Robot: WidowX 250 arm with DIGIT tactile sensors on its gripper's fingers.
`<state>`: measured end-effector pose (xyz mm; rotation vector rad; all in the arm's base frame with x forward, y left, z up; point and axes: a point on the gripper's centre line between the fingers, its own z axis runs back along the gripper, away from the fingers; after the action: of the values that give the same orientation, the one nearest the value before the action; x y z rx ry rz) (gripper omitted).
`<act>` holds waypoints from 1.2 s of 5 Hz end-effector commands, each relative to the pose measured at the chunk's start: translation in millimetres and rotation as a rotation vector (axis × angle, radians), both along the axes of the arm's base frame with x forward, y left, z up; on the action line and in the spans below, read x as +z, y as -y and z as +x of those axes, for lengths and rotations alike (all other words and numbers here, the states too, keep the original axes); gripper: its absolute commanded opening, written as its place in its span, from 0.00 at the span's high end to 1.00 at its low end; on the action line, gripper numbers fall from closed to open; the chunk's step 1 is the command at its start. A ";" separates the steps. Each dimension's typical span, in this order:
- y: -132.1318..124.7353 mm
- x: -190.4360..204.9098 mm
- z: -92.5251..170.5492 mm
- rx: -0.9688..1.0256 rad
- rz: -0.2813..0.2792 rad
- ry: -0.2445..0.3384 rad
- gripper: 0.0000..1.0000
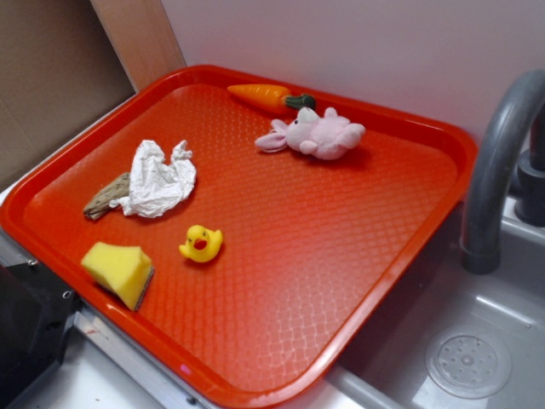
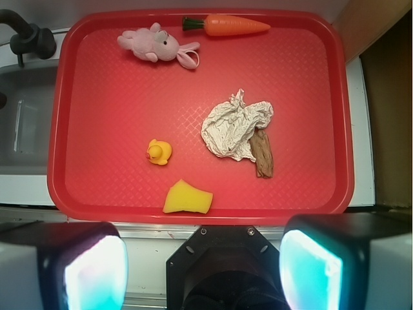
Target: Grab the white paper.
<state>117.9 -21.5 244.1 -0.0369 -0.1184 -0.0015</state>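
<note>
White paper (image 1: 157, 181): crumpled, laid on the red tray (image 1: 358, 281), touching the brown stick (image 1: 106, 197).
Pincer (image 2: 203, 268): spread wide, held apparently clear of the tray's near edge, nothing gripped.

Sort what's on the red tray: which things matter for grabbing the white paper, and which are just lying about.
For the job: white paper, the hand, open and held back from the tray.

Just lying about: brown stick touching the paper, yellow duck, yellow sponge, pink bunny, carrot, red tray.
</note>
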 end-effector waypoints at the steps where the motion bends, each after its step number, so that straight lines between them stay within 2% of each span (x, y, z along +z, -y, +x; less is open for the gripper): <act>1: 0.0 0.0 0.0 0.000 0.000 0.000 0.00; 2: 1.6 -0.8 2.2 -0.009 0.003 0.023 0.00; 3: 5.3 -17.8 14.5 -0.004 0.080 0.069 0.00; 4: 1.6 -49.8 41.5 0.136 0.186 0.099 0.00; 5: -15.4 -85.0 69.2 0.394 0.289 0.181 0.00; 6: -33.1 -120.3 82.2 0.587 0.299 0.211 0.00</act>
<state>198.2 1.7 112.6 0.3061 -0.3038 0.5288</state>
